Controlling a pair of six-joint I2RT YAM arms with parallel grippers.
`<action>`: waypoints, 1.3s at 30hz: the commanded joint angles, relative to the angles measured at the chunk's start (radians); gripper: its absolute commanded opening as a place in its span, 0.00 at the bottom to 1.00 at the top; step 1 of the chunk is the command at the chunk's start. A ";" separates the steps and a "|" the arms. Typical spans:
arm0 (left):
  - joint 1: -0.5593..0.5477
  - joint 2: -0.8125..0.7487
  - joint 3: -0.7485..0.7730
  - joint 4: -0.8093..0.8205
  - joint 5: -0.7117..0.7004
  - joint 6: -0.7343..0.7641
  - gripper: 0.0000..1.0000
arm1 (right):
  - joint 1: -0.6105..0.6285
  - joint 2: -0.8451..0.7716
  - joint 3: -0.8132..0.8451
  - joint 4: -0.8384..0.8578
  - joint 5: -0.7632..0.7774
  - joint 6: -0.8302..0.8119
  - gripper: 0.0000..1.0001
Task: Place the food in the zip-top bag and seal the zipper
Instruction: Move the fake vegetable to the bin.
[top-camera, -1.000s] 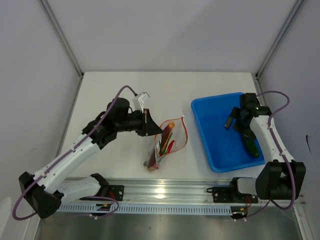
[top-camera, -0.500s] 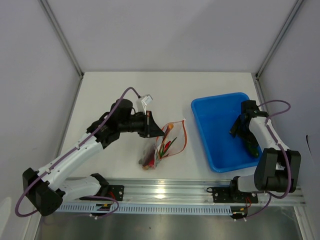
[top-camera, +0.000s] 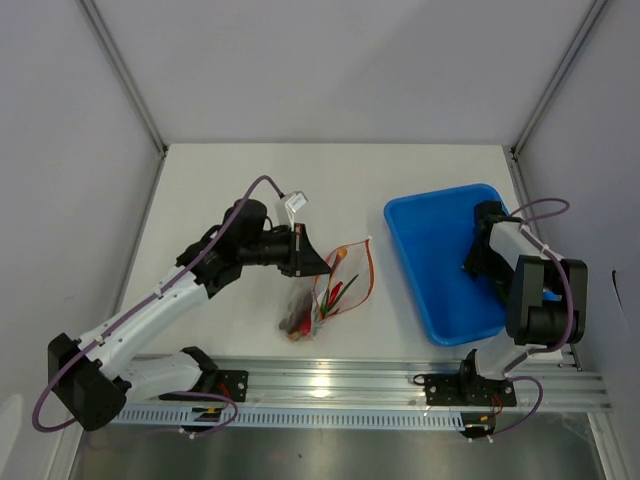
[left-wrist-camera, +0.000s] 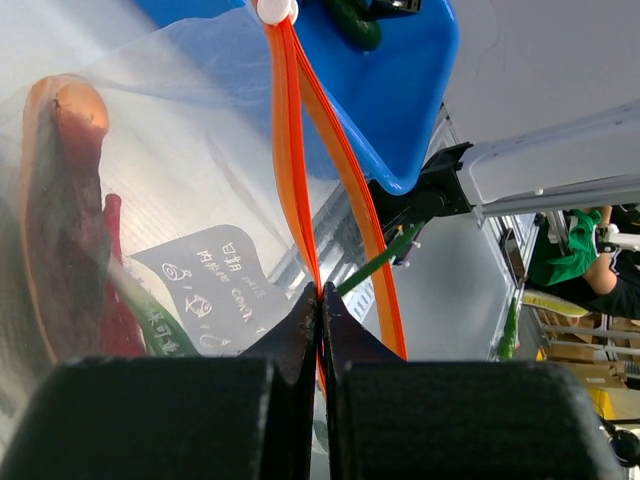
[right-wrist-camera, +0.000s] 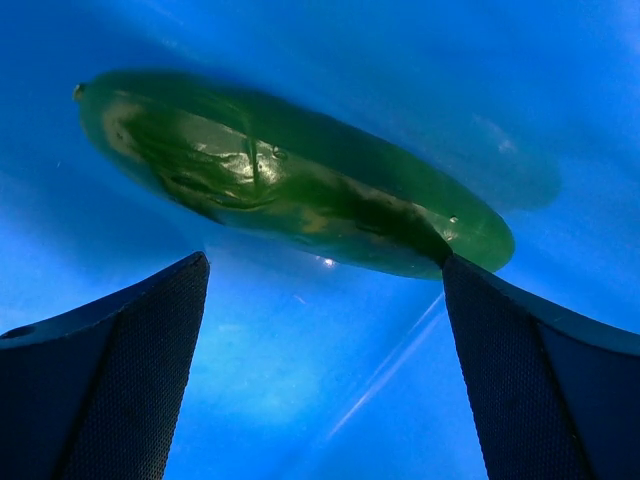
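Tabletop (top-camera: 230, 180): white, carrying everything below.

Blue tray (top-camera: 430, 250): on the right half of the tabletop, well apart from the bag. My right arm is folded over it.

Zip-top bag (top-camera: 335, 290): clear and crinkled, on the tabletop between my two arms, left of the tray. Its mouth points toward the tray and gapes, the two orange-red strips curving away from each other.

Left end effector (left-wrist-camera: 320, 295): fingers pressed together, clamped on one strip of the zipper (left-wrist-camera: 290, 150) at the bag's mouth. The other strip bows out just beside it. A small white tab (left-wrist-camera: 275, 10) sits at the far end where the strips meet.

Right end effector (right-wrist-camera: 322, 260): fingers spread wide, pointed down at the tray floor and holding nothing.

Cucumber (right-wrist-camera: 290, 190): dark green and glossy, lying on the tray floor just ahead of my spread right fingers. One end reaches the tip of a finger (right-wrist-camera: 520, 360); I cannot tell whether they touch.

Sausage in bun (left-wrist-camera: 60, 220): dark red, inside the bag, seen through the plastic.

Chili (left-wrist-camera: 112, 290): red, inside the bag, just beside the sausage.

Green onion (left-wrist-camera: 150, 315): thin green stalk, inside the bag next to the chili.
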 joint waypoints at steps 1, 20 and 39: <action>0.009 0.004 -0.010 0.047 0.037 -0.017 0.00 | -0.003 0.045 0.035 0.081 0.006 0.003 0.99; 0.007 0.013 -0.008 0.041 0.023 -0.019 0.01 | 0.166 0.093 0.032 0.143 -0.155 0.000 0.43; 0.009 0.029 -0.020 0.023 0.041 -0.017 0.00 | 0.139 -0.180 0.081 0.086 -0.023 -0.139 0.91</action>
